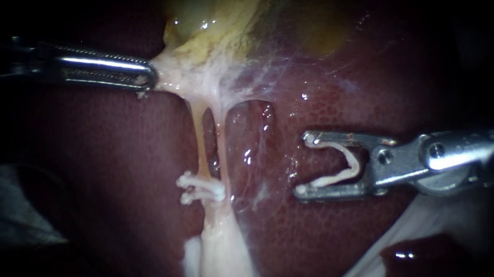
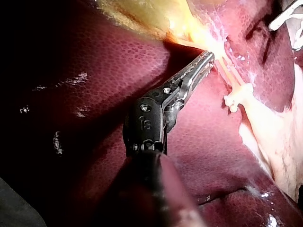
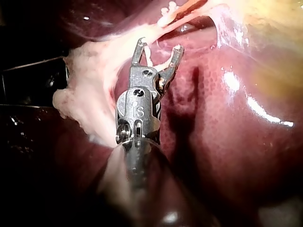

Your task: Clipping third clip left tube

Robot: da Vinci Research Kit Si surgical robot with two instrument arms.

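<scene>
Gripping pale tissue [image 1: 174, 71] under the gallbladder [image 1: 208, 16], the left instrument's [image 1: 149, 76] jaws were clamped. Right of the left tube [image 1: 199, 144] and apart from it, the right instrument's [image 1: 305, 165] spread jaws held an open clip [image 1: 345, 168]. Two clips [image 1: 201, 188] crossed that tube.

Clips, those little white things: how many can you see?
3. On the left tube sit an upper clip and a lower clip, close together. The third clip is held in the right instrument, clear of the tube. None seems hidden.
</scene>
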